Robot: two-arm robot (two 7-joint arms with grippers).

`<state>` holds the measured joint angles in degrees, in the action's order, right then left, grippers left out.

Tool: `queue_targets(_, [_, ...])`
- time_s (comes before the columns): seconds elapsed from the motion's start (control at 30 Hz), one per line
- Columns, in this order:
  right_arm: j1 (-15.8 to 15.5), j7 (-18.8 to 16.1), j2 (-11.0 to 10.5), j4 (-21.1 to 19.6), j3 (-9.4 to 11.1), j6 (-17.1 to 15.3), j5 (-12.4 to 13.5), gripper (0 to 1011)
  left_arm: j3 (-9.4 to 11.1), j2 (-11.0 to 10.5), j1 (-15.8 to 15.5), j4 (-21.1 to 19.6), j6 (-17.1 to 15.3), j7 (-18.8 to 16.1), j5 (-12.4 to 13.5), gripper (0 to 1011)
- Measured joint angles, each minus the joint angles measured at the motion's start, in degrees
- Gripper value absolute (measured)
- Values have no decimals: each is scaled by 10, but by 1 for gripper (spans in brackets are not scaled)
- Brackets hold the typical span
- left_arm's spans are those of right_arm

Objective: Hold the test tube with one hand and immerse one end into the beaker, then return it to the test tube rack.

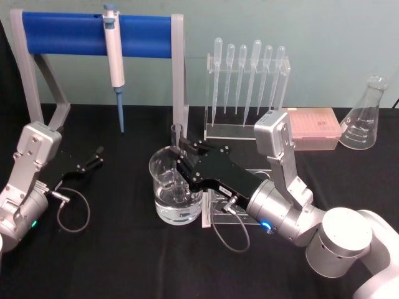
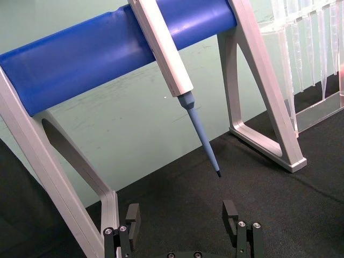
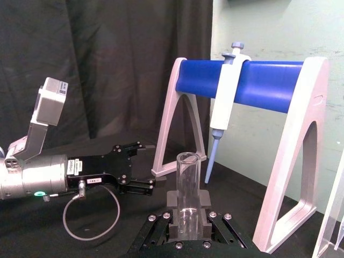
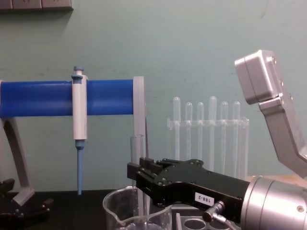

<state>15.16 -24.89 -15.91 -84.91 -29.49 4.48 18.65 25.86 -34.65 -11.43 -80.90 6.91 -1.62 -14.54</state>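
Water (image 1: 177,208) is why your right gripper (image 1: 181,156) squeezes the test tube (image 1: 176,134) upright, its low end down in the beaker (image 1: 161,180) near the table's (image 1: 124,261) middle, while your left gripper (image 1: 95,156) rests by the left edge, fingers (image 2: 133,215) apart.

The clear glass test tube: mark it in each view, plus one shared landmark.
Head view: clear glass test tube centre, upright in the right gripper's fingers, standing in the wide clear glass beaker.
Chest view: test tube lower centre.
Right wrist view: test tube bottom centre.
Left wrist view: blue-tipped white pipette on the blue bar, the shared landmark.
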Motion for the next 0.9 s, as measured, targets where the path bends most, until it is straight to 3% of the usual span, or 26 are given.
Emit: queue_targets(0.9, [0,0,0,0,0,0,0,222,0,0,0,0,0,0,0,1000])
